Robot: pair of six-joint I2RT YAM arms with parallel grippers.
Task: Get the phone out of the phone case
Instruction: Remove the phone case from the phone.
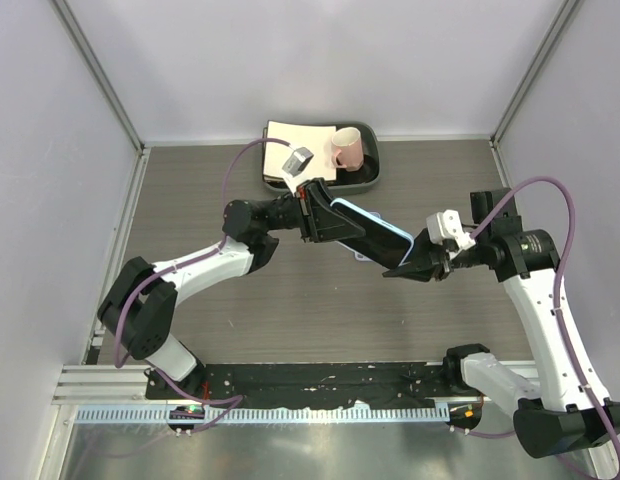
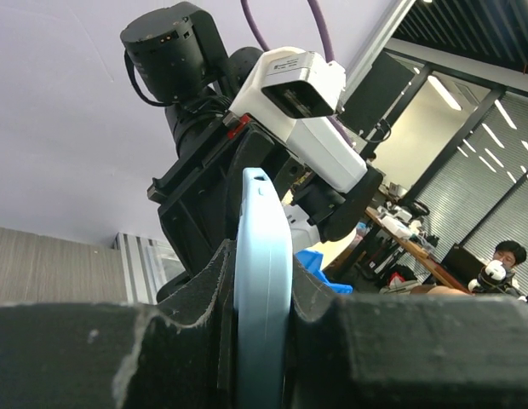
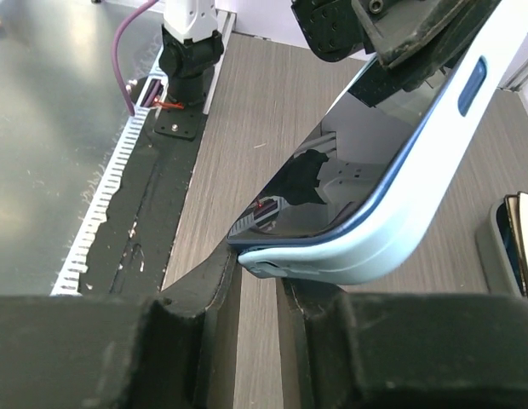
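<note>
Phone (image 3: 349, 162) sits in its light-blue case (image 3: 417, 204), held in the air above the table (image 1: 290, 320) and spanned between both arms, well apart from the tray (image 1: 372, 178) with the pink mug (image 1: 347, 150).

Step in hand, as I read it: peel a case corner off the phone.
- The right side should bite only the case lip, not the lip plus the glass. If both ends clamp phone and case together, nothing can separate.
- Roll the corner back and away from the screen; don't pull straight along the length.
- Left side is the anchor, so keep it firm and steady (the case looks soft, so expect it to stretch before it lets go).
- Come down low over the table in case the phone pops free.

Jaws:
- Left gripper (image 2: 262, 294): nearly together, clamped across the thickness of the case at its far end. The left wrist view shows the blue edge squeezed between both pads.
- Right gripper (image 3: 257, 273): nearly together, pinching the near bottom corner of the case. I can't tell whether the phone's own corner is caught in that pinch too.
</note>
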